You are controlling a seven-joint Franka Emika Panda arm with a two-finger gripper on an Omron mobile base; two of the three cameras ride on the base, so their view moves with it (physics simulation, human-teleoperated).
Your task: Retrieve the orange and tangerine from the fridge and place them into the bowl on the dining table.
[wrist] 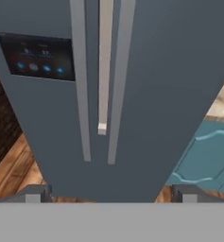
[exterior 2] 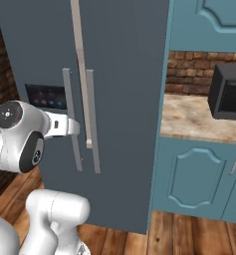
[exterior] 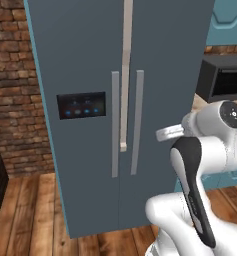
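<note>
Fingers (wrist: 35, 194): two dark tips at the bottom of the hand view, set wide apart, released, nothing between them. Gripper (wrist: 111, 194) faces the fridge front without touching it.

Arm (exterior: 200, 165): white links with dark joints, folded upward in front of the fridge, nearest item in both base views.

Floor (exterior: 30, 215): brown wood planks, running under the fridge and cabinets.

Fridge (exterior: 120, 100): tall, slate-grey, two doors, both shut; stands directly ahead of the arm. Two long grey vertical handles (exterior: 126, 122) flank the centre seam, with a paler strip (exterior: 125, 75) running down between them. Black panel (exterior: 81, 105) with blue lights sits on the left door, left of the handles. Interior hidden, so the orange and tangerine cannot be located.

Base cabinets (exterior 2: 199, 174): teal, arched door panels, just right of the fridge.

Counter (exterior 2: 194, 117): beige marbled top on those cabinets.

Microwave (exterior 2: 229, 92): black box on the counter, far right.

Wall cabinet (exterior 2: 209, 22): teal, above the counter.

Brick wall (exterior: 15, 90): red-brown, left of and behind the fridge, also behind the counter.
</note>
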